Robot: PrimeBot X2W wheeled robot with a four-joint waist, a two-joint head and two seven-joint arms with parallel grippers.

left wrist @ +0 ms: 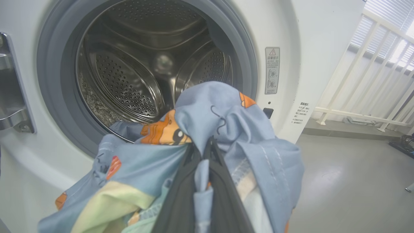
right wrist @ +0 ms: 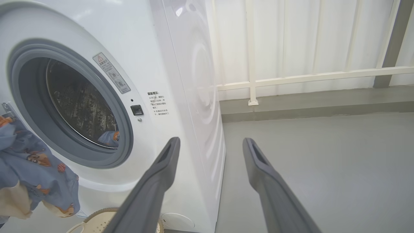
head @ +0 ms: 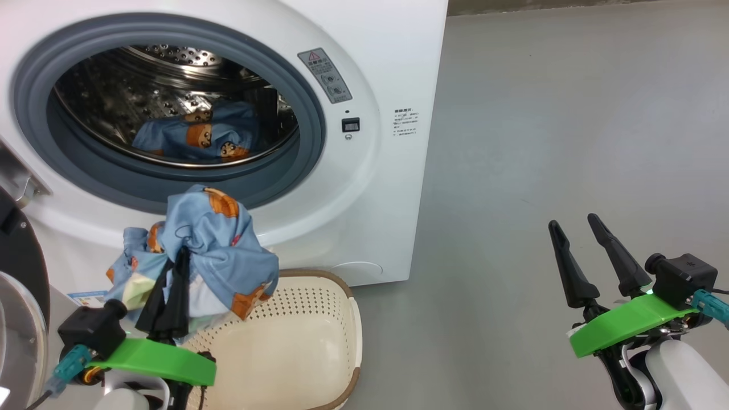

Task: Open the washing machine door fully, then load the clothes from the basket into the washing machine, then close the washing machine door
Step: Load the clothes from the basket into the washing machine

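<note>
The white washing machine (head: 370, 171) stands with its round opening uncovered. Its door (head: 20, 267) is swung open at the far left edge of the head view. One blue printed piece of the clothes (head: 199, 136) lies inside the steel drum (left wrist: 129, 81). My left gripper (head: 176, 256) is shut on another bunch of the clothes (head: 216, 239), held above the cream basket (head: 319, 341) and just below the opening. In the left wrist view that bunch (left wrist: 233, 129) drapes over the fingers (left wrist: 181, 200). My right gripper (head: 572, 221) stands open and holds nothing, off to the right over the floor.
Grey floor (head: 569, 114) spreads to the right of the machine. A white railing (right wrist: 291, 77) runs along the wall behind it. The metal door hinge (left wrist: 13, 97) juts out left of the opening. The basket's rim (right wrist: 93, 223) sits against the machine's foot.
</note>
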